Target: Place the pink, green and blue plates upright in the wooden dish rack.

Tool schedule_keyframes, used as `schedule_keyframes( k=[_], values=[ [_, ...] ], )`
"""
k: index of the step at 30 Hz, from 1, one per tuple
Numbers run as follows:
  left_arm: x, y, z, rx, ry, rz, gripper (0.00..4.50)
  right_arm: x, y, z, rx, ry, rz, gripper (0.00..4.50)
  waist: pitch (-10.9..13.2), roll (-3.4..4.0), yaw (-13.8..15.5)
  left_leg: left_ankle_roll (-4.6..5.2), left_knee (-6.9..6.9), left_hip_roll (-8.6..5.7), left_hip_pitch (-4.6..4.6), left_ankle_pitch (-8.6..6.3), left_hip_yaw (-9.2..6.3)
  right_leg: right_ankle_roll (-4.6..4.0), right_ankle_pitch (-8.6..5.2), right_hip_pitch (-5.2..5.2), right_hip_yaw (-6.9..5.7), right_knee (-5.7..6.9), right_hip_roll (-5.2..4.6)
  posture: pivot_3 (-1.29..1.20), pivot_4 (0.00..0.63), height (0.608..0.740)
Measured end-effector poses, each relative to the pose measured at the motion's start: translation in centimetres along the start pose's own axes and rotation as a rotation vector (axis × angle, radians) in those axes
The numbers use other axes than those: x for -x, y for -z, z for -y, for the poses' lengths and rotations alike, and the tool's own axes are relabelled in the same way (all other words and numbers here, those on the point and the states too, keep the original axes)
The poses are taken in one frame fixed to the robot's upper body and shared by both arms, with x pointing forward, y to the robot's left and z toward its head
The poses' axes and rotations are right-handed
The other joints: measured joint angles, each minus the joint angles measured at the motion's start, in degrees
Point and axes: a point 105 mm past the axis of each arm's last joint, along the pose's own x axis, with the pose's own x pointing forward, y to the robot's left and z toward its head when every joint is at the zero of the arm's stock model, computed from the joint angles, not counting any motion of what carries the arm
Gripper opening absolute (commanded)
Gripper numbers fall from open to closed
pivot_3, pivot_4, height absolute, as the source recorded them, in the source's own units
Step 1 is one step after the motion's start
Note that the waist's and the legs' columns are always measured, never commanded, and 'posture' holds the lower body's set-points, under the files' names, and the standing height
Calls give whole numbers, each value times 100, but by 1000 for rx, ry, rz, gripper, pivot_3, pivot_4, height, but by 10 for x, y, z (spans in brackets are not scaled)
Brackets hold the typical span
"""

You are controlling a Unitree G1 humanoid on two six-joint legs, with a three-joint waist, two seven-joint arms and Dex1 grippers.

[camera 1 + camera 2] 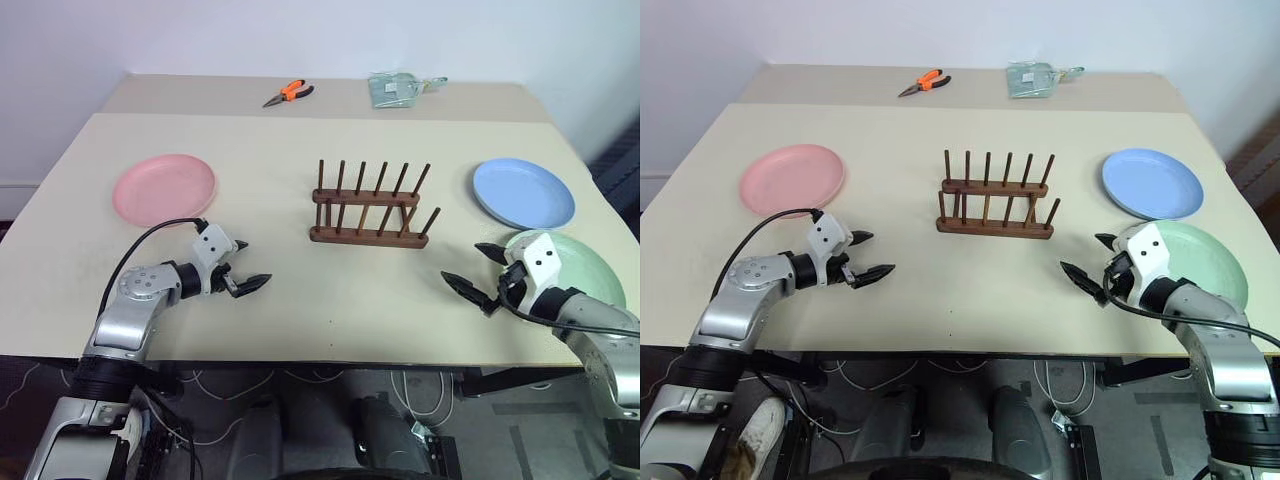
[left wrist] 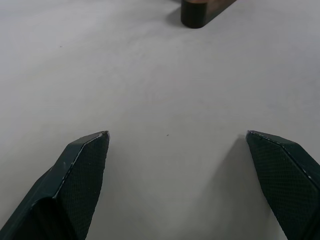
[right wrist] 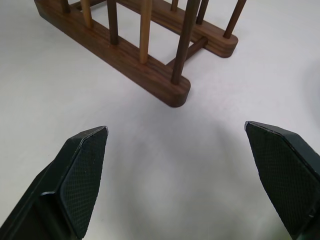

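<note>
Squarely across a beige table (image 1: 300, 300), three plates lie flat: the pink plate (image 1: 164, 187) at the robot's left, the blue plate (image 1: 523, 192) at far right, and the green plate (image 1: 590, 262) just in front of the blue, partly behind the right arm. Between them stands the wooden dish rack (image 1: 370, 210), its pegs bare. The left gripper (image 1: 247, 268) and right gripper (image 1: 475, 270) hover over the tabletop, jaws spread wide, holding nothing. Orange-handled pliers (image 1: 289, 93) and a clear packet (image 1: 395, 90) rest at the far edge.

Green plate (image 1: 590, 268) partly hidden behind right arm; far packet (image 1: 392, 90) unidentifiable.
</note>
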Motion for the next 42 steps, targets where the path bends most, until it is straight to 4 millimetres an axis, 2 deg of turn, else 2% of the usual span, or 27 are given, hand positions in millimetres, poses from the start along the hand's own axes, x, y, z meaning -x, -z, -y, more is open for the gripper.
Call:
schedule_keyframes(
  k=[7, 11, 14, 17, 20, 25, 28, 32, 34, 39, 42],
  values=[
    [-9, -4, 1, 1, 10, 16, 4500, -5, -2, -1, 12, 21, 16, 4484, 0, 0, 6, 0, 1, 0, -1, 0, 0, 0, 0, 0, 0, 0, 0, 0, 150, 726],
    [-26, -13, 2, 7, 51, 36, 4500, -11, -7, -5, -35, -6, 38, 4484, 0, 0, 13, 0, 4, -2, -2, 0, -1, 1, 0, 1, 0, 0, 1, 0, 150, 726],
    [-49, -19, -1, -14, 86, 27, 4500, -14, -11, -8, -25, 7, 54, 4484, 0, -1, 46, 0, 8, -5, -3, 0, -5, 3, 0, 4, -3, 0, 2, 0, 150, 726],
    [-80, -39, -8, -83, 113, 30, 4500, -16, -15, -14, -1, 22, 67, 4484, 0, -3, 99, 0, 13, -9, -9, 0, -5, 4, 0, 4, -2, -6, 2, 0, 150, 726],
    [-99, -47, -7, -107, 148, 26, 4500, -13, -12, -17, 10, 46, 54, 4484, -1, -4, 116, 4, 9, -10, -10, -2, -4, 13, -4, 3, -2, -7, 0, 0, 150, 726],
    [-124, -58, 8, -125, 244, 20, 4500, 2, -5, -25, 5, 99, 36, 4484, -2, -4, 160, 4, 8, -13, -12, -2, -8, 17, -5, 2, -4, -4, -1, 0, 150, 726],
    [-128, -58, 14, -142, 277, 20, 3635, 10, -8, -25, 13, 141, 40, 4500, -5, -7, 149, 4, 9, -12, -9, -3, -8, 15, -6, 5, -4, -5, -1, 0, 150, 726],
    [-131, -58, 25, -149, 331, 35, 1551, 16, -5, -27, 8, 161, 26, 4500, -6, -6, 148, 3, 12, -11, -9, -3, -8, 13, -7, 7, -4, -4, -1, 0, 150, 726],
    [-132, -58, 27, -151, 335, 44, 750, 17, -4, -28, 4, 161, 21, 4500, -6, -6, 148, 4, 14, -11, -9, -3, -8, 12, -7, 8, -3, -3, -1, 0, 150, 726],
    [-123, -54, 34, -175, 410, 71, 766, 16, -5, -28, 6, 152, 17, 4500, -7, -3, 134, 4, 9, -10, -7, -3, -8, 12, -7, 6, -3, -3, 0, 0, 150, 726],
    [-110, -49, 43, -205, 498, 90, 766, 18, -5, -27, 21, 136, 7, 4500, -8, -2, 129, 4, 7, -10, -7, -2, -8, 12, -7, 6, -3, -3, 0, 0, 150, 726]
  ],
)
